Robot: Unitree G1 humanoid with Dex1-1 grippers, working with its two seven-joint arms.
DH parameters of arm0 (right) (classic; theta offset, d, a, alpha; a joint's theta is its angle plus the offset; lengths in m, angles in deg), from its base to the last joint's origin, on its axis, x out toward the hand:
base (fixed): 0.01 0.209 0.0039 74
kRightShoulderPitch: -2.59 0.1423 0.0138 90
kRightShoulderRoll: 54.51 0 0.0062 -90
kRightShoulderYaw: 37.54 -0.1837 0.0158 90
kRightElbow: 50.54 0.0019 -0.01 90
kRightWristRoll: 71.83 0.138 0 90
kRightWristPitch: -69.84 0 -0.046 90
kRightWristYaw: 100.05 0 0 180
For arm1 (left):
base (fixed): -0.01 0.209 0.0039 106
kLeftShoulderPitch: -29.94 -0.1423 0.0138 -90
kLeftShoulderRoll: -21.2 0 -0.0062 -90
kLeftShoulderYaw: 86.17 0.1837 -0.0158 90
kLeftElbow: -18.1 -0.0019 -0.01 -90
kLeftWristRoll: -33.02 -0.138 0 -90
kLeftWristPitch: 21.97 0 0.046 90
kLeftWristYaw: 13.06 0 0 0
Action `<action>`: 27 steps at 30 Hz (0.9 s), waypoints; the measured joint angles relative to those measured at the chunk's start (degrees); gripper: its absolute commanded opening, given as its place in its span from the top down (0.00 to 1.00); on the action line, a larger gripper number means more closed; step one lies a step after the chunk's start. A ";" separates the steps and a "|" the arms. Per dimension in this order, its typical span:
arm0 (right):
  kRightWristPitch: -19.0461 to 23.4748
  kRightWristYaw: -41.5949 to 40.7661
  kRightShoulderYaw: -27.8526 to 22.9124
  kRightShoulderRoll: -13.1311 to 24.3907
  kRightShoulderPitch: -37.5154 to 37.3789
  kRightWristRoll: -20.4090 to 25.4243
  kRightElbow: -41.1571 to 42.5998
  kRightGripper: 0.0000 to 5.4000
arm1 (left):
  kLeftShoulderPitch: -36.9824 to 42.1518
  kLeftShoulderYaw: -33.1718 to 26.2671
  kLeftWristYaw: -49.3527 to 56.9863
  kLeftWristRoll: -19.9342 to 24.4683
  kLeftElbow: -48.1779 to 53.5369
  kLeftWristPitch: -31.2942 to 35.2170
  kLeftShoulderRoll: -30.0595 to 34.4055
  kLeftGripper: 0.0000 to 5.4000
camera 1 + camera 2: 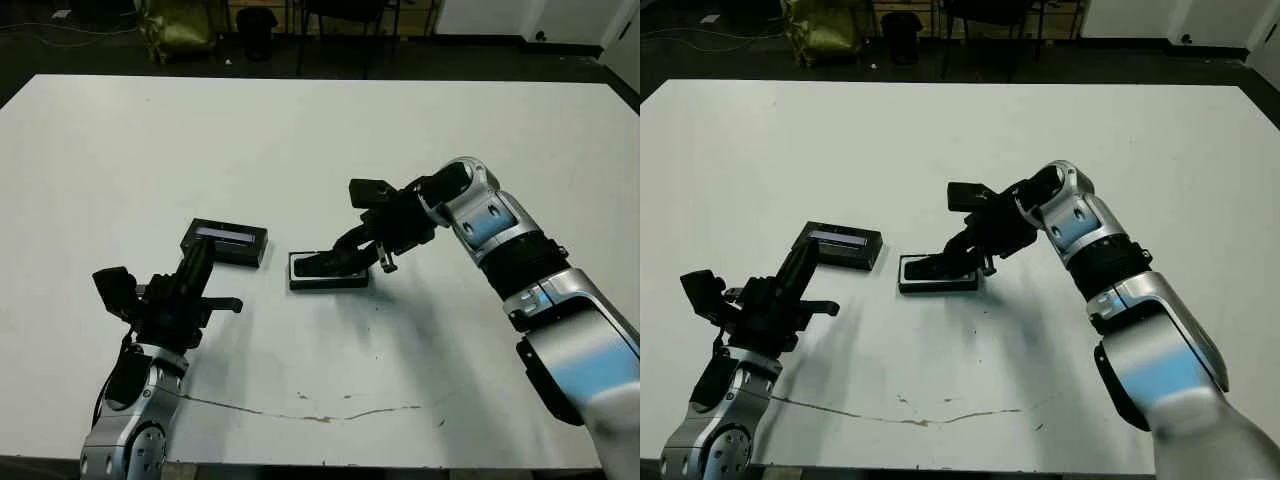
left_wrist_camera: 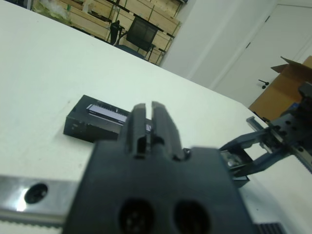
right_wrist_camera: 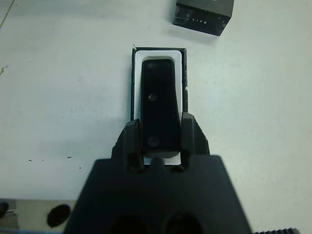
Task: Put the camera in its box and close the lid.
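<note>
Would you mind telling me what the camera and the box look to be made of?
The camera looks like glossy black plastic or glass; its face shows a soft sheen. The box is probably matte black card with a white lining, foam or card, judging by its thin walls.

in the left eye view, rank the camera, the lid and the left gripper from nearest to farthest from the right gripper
1. The camera: between the right gripper fingers, lying in the white-lined box at the table's middle.
2. The lid: on the table to the box's left, apart from it.
3. The left gripper: farther left and nearer the robot, its fingers closed and pointing toward the lid.
</note>
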 measured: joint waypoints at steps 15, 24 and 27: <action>-3.75 0.43 0.57 -1.09 -1.24 0.43 1.25 0.52 | -0.02 -0.07 0.06 -0.01 0.01 0.06 -0.06 1.00; -5.97 0.94 0.53 -0.91 -1.24 0.39 0.38 0.15 | -0.02 0.01 0.26 0.00 0.17 0.31 -0.06 1.00; -5.97 0.99 0.50 -0.91 -1.24 0.39 0.25 0.03 | -0.02 0.00 0.01 0.01 0.11 0.27 -0.06 1.00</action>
